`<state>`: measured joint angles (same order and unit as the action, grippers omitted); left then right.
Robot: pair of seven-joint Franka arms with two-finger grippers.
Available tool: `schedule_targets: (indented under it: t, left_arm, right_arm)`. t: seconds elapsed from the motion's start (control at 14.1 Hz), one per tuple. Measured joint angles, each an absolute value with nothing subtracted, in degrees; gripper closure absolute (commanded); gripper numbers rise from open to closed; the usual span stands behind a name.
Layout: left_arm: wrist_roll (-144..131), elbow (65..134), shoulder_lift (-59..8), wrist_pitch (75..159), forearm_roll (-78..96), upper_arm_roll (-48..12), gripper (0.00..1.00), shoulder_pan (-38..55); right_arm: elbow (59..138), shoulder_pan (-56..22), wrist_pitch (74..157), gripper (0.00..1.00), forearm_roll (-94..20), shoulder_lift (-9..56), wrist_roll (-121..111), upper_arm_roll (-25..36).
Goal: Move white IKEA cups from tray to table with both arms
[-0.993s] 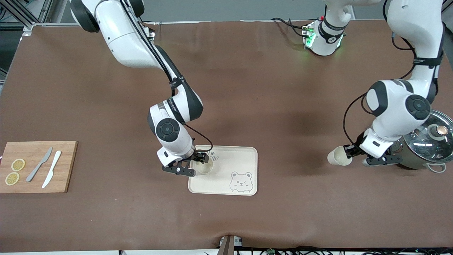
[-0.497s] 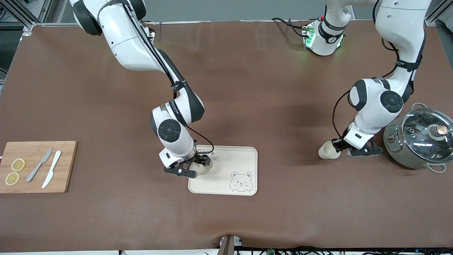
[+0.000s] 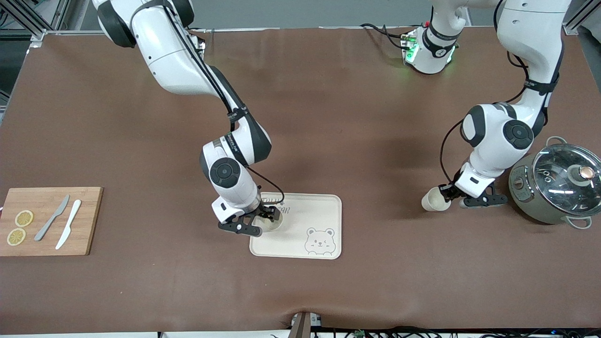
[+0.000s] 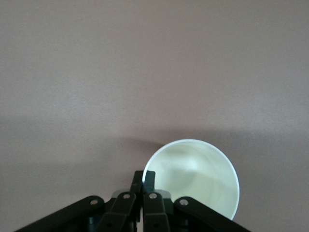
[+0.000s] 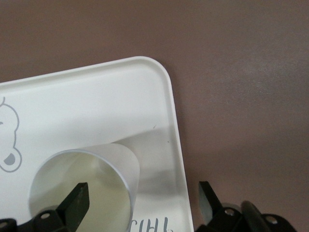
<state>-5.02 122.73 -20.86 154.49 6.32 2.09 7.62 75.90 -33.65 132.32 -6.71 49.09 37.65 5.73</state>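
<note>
Right gripper: I see its jaws spread, one finger inside the cup standing on the bear tray.
Left gripper: I see it pinching the rim of a second cup, held over bare table.

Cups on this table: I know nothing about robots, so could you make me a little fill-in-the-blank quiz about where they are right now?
1. The right end effector is ___, not shut, over a cup standing on the tray.
2. The tray carries a drawing of a ___.
3. The left end effector grips the other cup by its ___, over the bare table.

Missing words: open; bear; rim.
</note>
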Motion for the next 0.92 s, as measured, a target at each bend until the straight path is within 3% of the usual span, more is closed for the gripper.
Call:
schedule_targets:
  t: [0.21, 0.5, 0.64, 0.71, 0.78, 0.85, 0.92]
  left_arm:
    - [-5.3, 122.8, -21.9, 155.9, 6.3, 2.1, 1.00, 7.8]
    - [-5.4, 122.8, -22.5, 157.2, 6.3, 2.1, 1.00, 7.7]
    - [-5.4, 122.8, -22.5, 157.2, 6.3, 2.1, 0.75, 7.7]
    - [-5.4, 122.8, -22.5, 157.3, 6.3, 2.1, 0.44, 7.7]
    - [-5.4, 122.8, -22.7, 157.3, 6.3, 2.1, 0.31, 7.7]
    - [-5.4, 122.9, -22.8, 157.3, 6.3, 2.1, 0.26, 7.7]
    - [-5.4, 122.9, -22.8, 157.3, 6.3, 2.1, 0.12, 7.7]
  right_arm:
    - [75.9, -33.8, 132.3, 0.39, -6.7, 49.1, 37.9, 5.7]
    - [75.8, -33.9, 132.4, 0.63, -6.7, 49.1, 38.5, 5.6]
    - [75.7, -33.9, 132.4, 0.70, -6.7, 49.1, 38.6, 5.6]
    - [75.7, -33.9, 132.4, 0.81, -6.7, 49.1, 38.7, 5.6]
    - [75.7, -33.9, 132.4, 0.91, -6.7, 49.1, 38.7, 5.6]
    - [75.7, -33.9, 132.4, 0.99, -6.7, 49.1, 38.7, 5.6]
    - [75.7, -33.9, 132.4, 1.00, -6.7, 49.1, 38.7, 5.6]
